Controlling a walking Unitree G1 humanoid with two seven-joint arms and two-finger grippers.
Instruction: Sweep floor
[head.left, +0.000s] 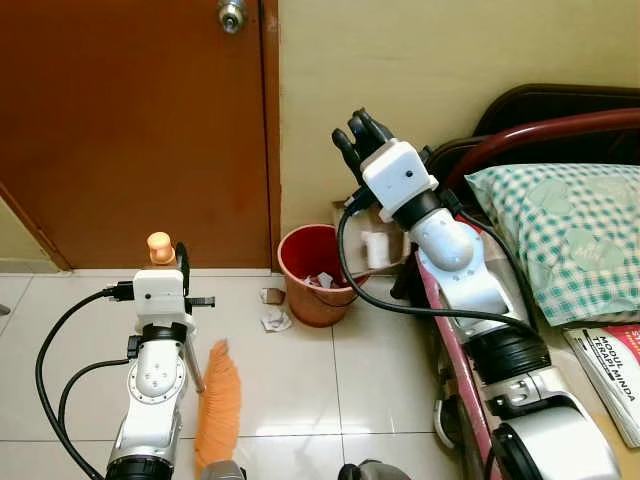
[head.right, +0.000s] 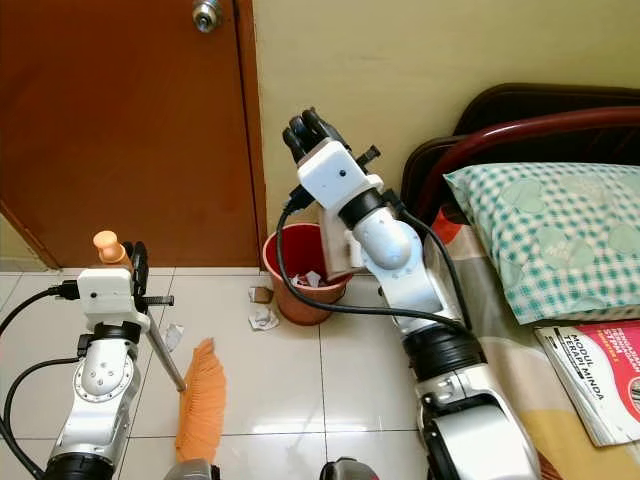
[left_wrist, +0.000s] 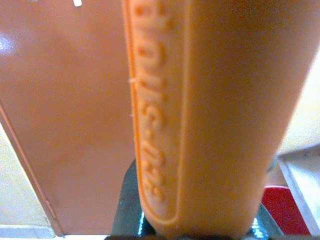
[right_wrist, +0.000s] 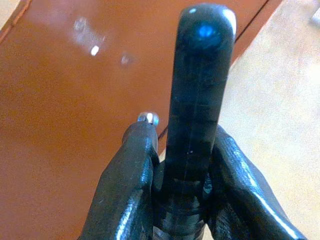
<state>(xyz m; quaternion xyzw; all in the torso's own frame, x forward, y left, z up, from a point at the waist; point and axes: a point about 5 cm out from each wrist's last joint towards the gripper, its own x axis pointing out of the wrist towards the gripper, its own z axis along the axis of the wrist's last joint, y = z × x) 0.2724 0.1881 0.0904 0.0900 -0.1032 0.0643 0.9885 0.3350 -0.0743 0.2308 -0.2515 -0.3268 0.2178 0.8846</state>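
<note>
My left gripper (head.left: 172, 262) is shut on the broom's orange handle (left_wrist: 215, 115), whose tip (head.left: 160, 247) pokes up above the wrist. A thin metal shaft slants down to the orange bristle head (head.left: 218, 405), which rests on the white tiles. Crumpled paper scraps (head.left: 275, 320) lie on the floor between the bristles and a red bin (head.left: 318, 275) that holds more paper. My right gripper (head.left: 362, 135) is raised high against the wall above the bin. In the right wrist view its fingers (right_wrist: 130, 185) are closed together, holding nothing.
A brown door (head.left: 130, 120) with a metal knob (head.left: 232, 14) stands at the left. A bed with a green checked pillow (head.left: 560, 240) and a book (head.left: 610, 370) runs along the right. Black cables hang from both arms. A cream object (head.left: 375, 248) stands behind the bin.
</note>
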